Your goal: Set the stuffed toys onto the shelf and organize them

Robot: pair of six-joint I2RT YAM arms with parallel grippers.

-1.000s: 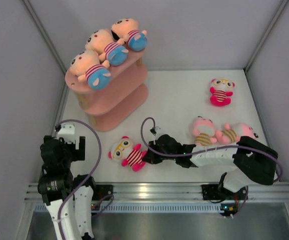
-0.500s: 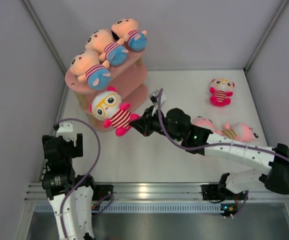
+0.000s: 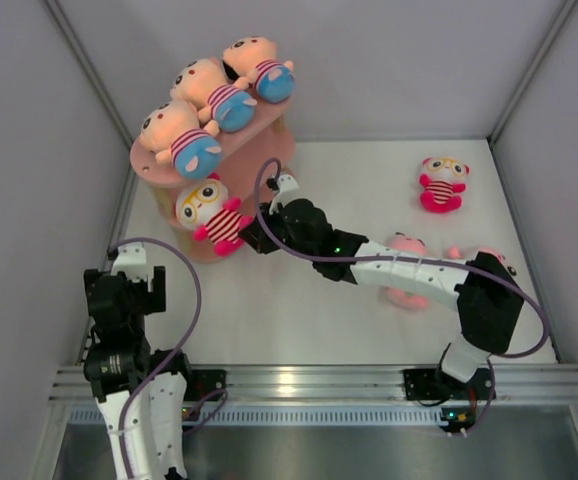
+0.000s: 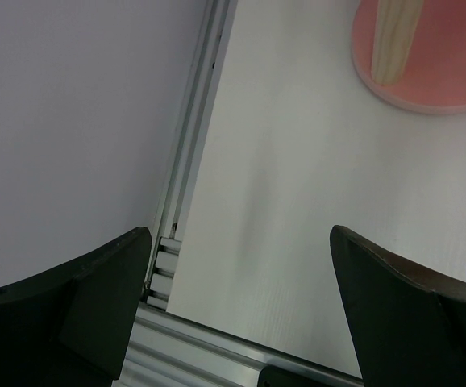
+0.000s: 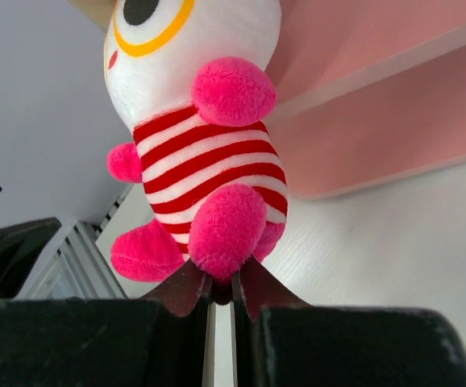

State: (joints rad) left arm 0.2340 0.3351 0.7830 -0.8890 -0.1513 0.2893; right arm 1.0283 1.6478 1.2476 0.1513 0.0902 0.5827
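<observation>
My right gripper is shut on the magenta foot of a white-faced stuffed toy with glasses. It holds the toy in the air against the side of the pink shelf, level with the middle tier. Three peach-headed toys with blue bottoms lie on the shelf's top board. Another glasses toy lies at the far right of the table. A pink toy shows partly behind the right arm. My left gripper hangs open at the near left, holding nothing.
Grey walls close the table on the left, back and right. An aluminium rail runs along the near edge. The shelf's pink bottom board and a wooden post show in the left wrist view.
The right arm has lifted the glasses toy off the table in front of the shelf. It carried the toy left and back, up to the shelf's side. The left arm has barely moved.
</observation>
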